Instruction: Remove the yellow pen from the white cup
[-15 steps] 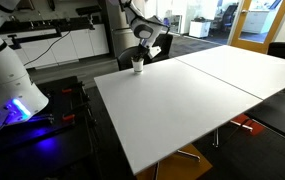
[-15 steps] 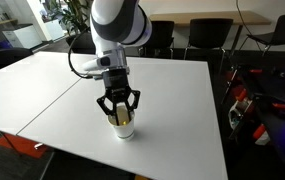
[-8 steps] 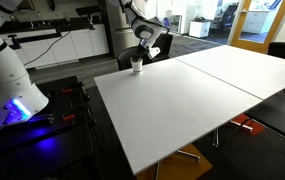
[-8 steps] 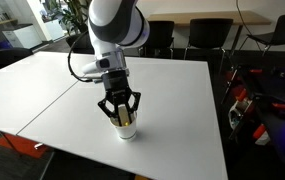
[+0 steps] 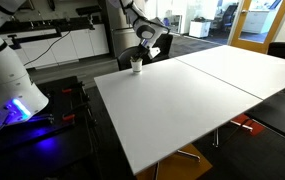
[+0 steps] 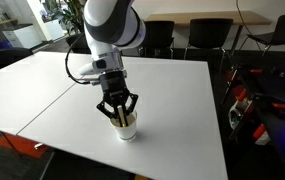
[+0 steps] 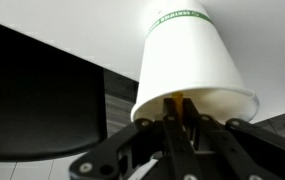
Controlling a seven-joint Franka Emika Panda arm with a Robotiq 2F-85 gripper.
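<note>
The white cup (image 6: 126,130) stands upright near the table's edge, and it also shows in an exterior view (image 5: 137,66). In the wrist view the cup (image 7: 187,60) fills the top, with a green band near its base. The yellow pen (image 7: 180,102) sticks out over the cup's rim. My gripper (image 7: 180,118) is at the rim, and its two dark fingers (image 7: 170,128) are pressed on either side of the pen. In both exterior views the gripper (image 6: 118,116) (image 5: 139,57) points down at a slant over the cup.
The big white table (image 6: 172,110) (image 5: 202,100) is made of two joined tops. Black chairs (image 6: 207,35) stand along its far side. My white robot base with blue light (image 5: 12,95) stands on a black cart beside it. The cup is close to the table's edge.
The gripper's fingers have drawn in a little over the cup. The arm has shifted very slightly. The cup has shifted slightly.
</note>
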